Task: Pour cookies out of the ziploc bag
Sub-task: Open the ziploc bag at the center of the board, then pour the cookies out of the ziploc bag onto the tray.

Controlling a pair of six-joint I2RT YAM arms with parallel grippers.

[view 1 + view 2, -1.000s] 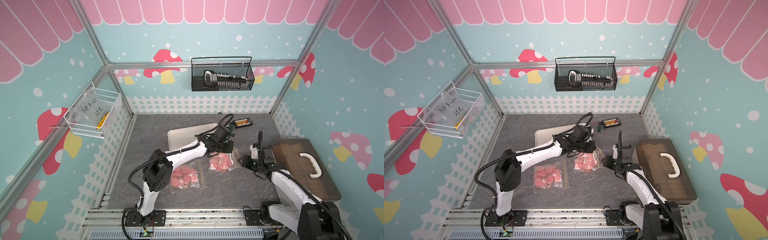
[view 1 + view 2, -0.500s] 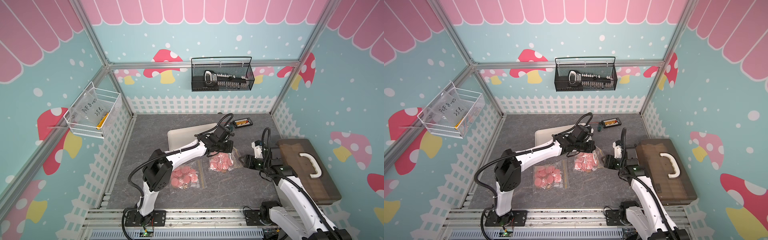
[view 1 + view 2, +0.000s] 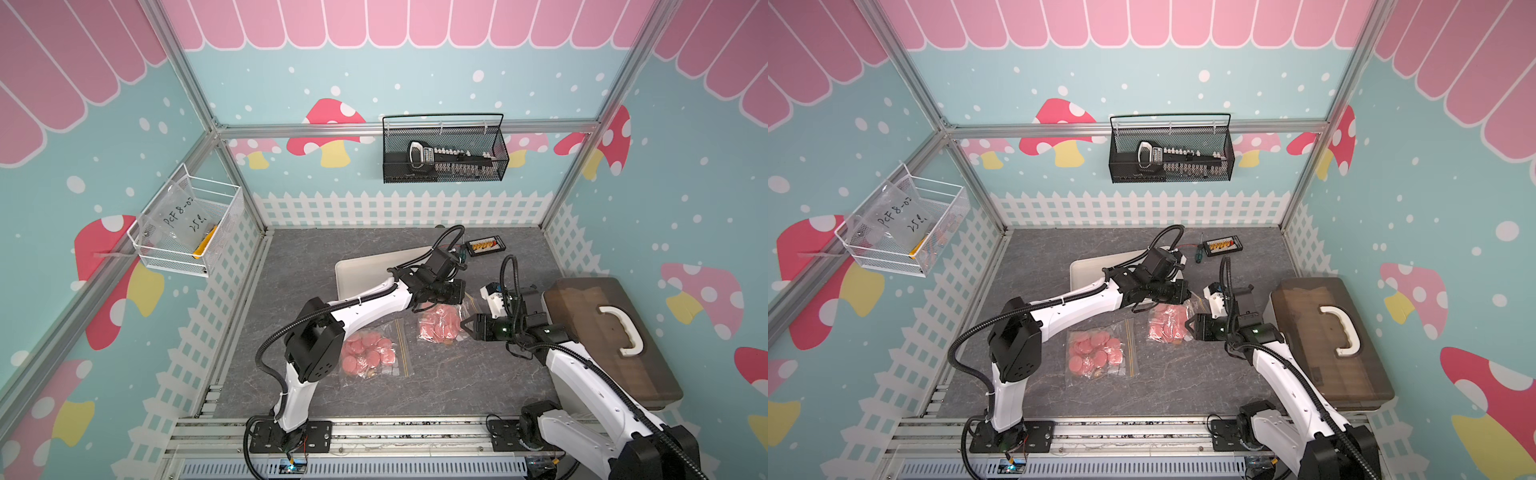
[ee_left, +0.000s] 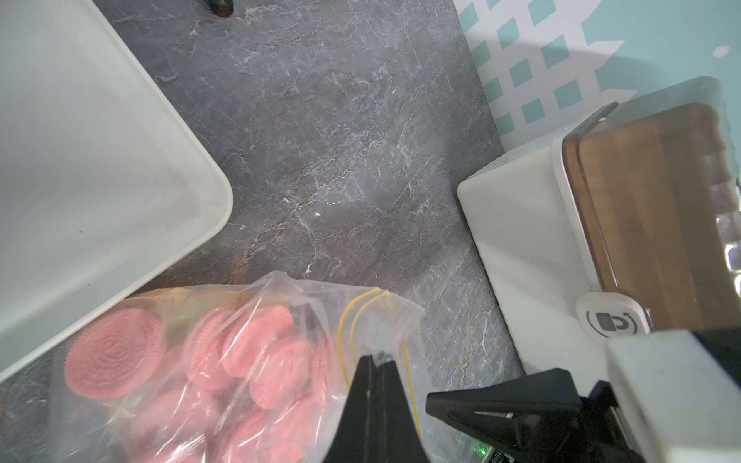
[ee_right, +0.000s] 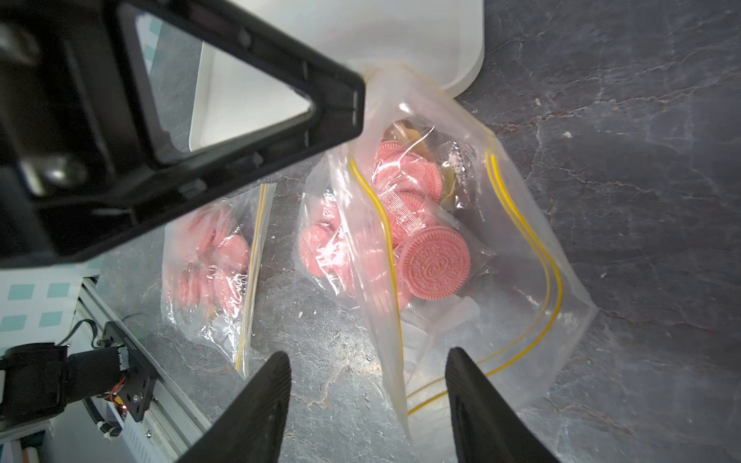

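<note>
The right pincer [image 5: 367, 352] has edged closer to the bag [image 5: 517, 256] over the past second. Its jaws now stand apart, and in the right wrist view the bag's loose near lip shows between them, not yet gripped. The left pincer [image 5: 359, 100] has not budged: it stays clamped together on the far edge of the bag, holding that edge up just beside the corner of the white tray [image 4: 80, 160]. The cookies [image 5: 435, 262] all sit inside the bag, heaped low against the tabletop [image 4: 341, 140], and none lie in the tray. A second bag [image 3: 370, 353] of cookies lies flat nearby, untouched. As I judge it, the mouth is about to be held on both sides, which is needed before lifting and tipping it over the tray. Pouring has not begun.
</note>
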